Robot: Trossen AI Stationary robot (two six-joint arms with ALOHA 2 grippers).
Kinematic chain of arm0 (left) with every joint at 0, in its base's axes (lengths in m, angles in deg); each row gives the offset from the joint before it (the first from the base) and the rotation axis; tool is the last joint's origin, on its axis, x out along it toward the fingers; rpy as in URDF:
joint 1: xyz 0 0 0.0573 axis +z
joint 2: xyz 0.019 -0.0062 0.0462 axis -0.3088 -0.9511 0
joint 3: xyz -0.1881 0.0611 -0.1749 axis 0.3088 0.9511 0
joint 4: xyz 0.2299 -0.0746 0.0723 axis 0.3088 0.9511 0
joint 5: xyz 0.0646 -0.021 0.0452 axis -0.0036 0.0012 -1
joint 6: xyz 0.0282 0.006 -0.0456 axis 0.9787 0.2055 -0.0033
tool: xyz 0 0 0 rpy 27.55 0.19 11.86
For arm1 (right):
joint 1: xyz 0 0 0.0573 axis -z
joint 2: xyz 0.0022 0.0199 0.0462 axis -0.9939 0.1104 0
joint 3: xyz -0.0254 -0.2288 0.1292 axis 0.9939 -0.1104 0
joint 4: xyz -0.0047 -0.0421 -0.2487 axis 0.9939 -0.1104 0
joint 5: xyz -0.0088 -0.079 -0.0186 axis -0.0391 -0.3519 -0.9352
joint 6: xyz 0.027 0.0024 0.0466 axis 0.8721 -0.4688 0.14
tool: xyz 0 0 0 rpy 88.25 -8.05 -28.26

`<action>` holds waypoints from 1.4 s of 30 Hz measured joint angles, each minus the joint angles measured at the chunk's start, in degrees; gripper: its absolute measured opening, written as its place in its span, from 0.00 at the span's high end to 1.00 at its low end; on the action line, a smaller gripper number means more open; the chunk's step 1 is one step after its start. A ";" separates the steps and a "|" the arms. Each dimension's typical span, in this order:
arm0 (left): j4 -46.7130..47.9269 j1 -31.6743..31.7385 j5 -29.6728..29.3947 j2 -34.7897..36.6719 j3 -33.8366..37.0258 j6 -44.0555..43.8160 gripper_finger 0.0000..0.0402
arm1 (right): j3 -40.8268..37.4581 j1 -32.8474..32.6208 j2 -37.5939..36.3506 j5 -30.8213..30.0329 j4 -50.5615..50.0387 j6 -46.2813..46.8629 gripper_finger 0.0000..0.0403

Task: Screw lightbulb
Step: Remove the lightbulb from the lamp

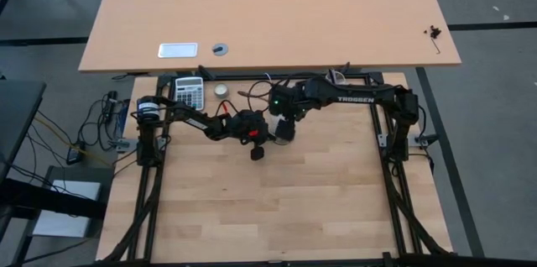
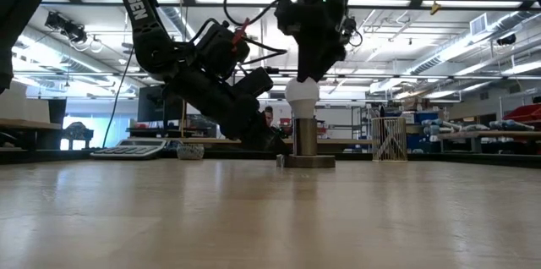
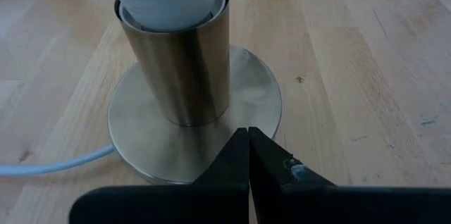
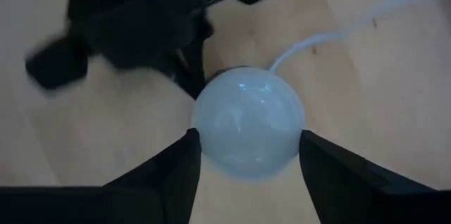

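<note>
Left to right across the table. The left gripper [image 3: 248, 155], fingers pressed together with nothing between them, lies low with its tips on the rim of the round brushed-metal socket base [image 3: 197, 129], steadying it; a thin white cord [image 3: 53, 166] leaves the base to one side of the arm. At centre, the small white pear-shaped lightbulb [image 2: 302, 93] stands upright with its narrow end inside the socket's metal sleeve, its long axis vertical and in line with the sleeve. Directly above it hangs the right gripper [image 4: 246, 155], pointing down at a slight tilt, its two dark fingers [image 4: 173, 164] set on opposite sides of the globe and apparently pinching it. The coming move likely turns on this alignment: bulb axis and socket axis coincide, so rotation about the vertical should drive the thread. The right arm is the nearer one to the bulb.

Surface: a pale wood-plank tabletop [image 1: 294, 208], with a grey calculator [image 1: 190, 92] and a small round pale tin [image 1: 221, 91] at its far edge. Beyond lies a workshop with benches and ceiling lights.
</note>
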 joint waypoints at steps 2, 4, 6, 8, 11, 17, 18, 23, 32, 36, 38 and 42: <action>0.00 0.00 0.02 0.00 0.00 0.00 1.00 | 0.05 0.12 -0.03 0.21 -0.13 -8.91 0.42; 0.00 0.00 0.04 0.00 0.00 -0.01 1.00 | 0.07 0.12 -0.11 0.20 -0.29 -15.61 0.42; 0.01 0.00 0.04 0.00 0.00 -0.01 1.00 | 0.09 -0.08 -0.11 0.14 -0.34 -19.38 0.42; 0.09 0.00 0.04 0.00 0.00 0.00 1.00 | 0.07 -0.20 -0.11 -0.22 -0.67 -21.10 0.42; 0.20 0.00 0.06 0.00 0.00 0.19 1.00 | 0.04 -0.37 -0.33 -0.31 -0.83 -19.96 0.41; 0.28 0.00 0.09 0.00 0.00 0.24 1.00 | -0.21 -0.73 -2.31 -2.34 -0.70 -4.44 0.39; 0.28 0.00 0.09 0.00 0.00 0.24 1.00 | -0.19 -0.72 -2.71 -2.57 -0.66 1.94 0.38; 0.28 0.00 0.09 0.00 0.00 0.25 1.00 | -0.15 -0.51 -3.26 -1.91 -2.18 24.21 0.36; 0.36 0.00 0.09 0.00 0.00 0.22 1.00 | -0.37 -2.81 -1.06 -5.72 1.04 37.08 0.32; 0.45 0.00 0.09 0.00 0.00 0.22 1.00 | -0.19 -2.95 0.79 -6.65 1.57 37.21 0.32; 0.58 0.00 0.09 0.00 0.00 0.20 1.00 | -0.17 -2.80 0.86 -6.16 1.51 34.56 0.33; 0.64 0.00 0.22 0.02 0.00 0.24 1.00 | 0.27 -1.96 0.68 -5.15 1.34 24.41 0.37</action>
